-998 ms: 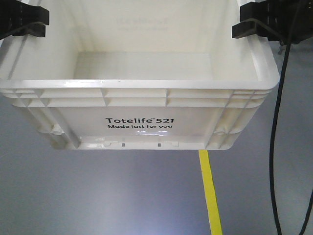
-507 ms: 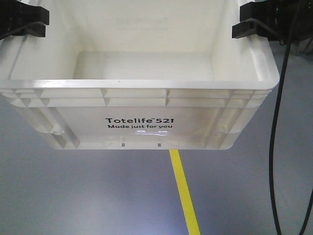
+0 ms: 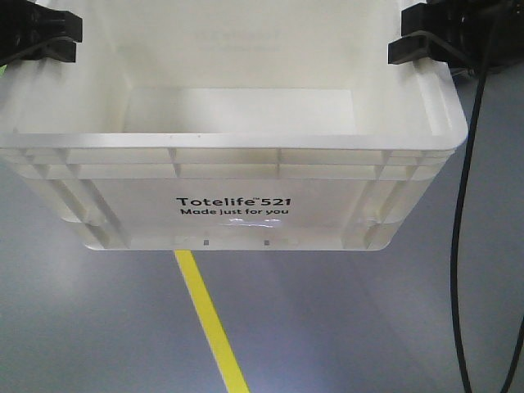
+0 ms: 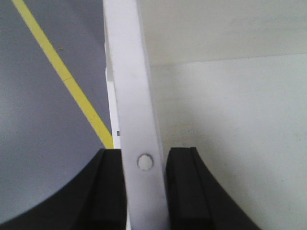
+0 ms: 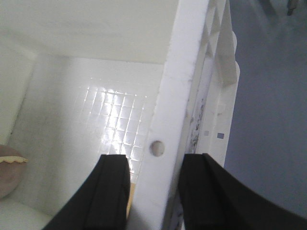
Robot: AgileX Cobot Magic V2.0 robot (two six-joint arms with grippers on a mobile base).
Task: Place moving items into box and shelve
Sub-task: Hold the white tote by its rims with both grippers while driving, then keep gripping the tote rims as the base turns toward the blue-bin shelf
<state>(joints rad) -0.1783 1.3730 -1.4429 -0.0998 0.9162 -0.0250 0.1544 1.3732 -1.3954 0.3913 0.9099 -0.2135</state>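
White box [image 3: 237,176], a large rectangular plastic tote with a ribbed rim, seen from the near side with its open top facing up. The near wall carries the black print "Totelife 521 Made just for you". The box is held by its two short side walls, one claw on each, and fills the upper half of the front view, with the floor showing below its base.

Inside the box, in the right wrist view, part of a dusty pink plush toy [image 5: 10,170] with a stitched seam lies in the left corner of the gridded bottom; the rest of it is cut off by the picture edge. No other toy can be made out with certainty.

Left claw [image 4: 144,160]: closed on the rim of the left wall [image 4: 136,96], one black finger inside the box and one outside, both pressed against the plastic beside a small round hole. In the front view it appears at the far left corner [image 3: 41,37].

Right claw [image 5: 156,160]: clamped likewise on the rim of the right wall [image 5: 175,110], one finger on each side of it, and seen at the far right corner [image 3: 430,37].

Surroundings: grey floor [image 3: 368,327]; a yellow line [image 3: 209,323] running on it from under the box toward the near edge; a black cable [image 3: 463,246] hanging down the right side, just beside the box.
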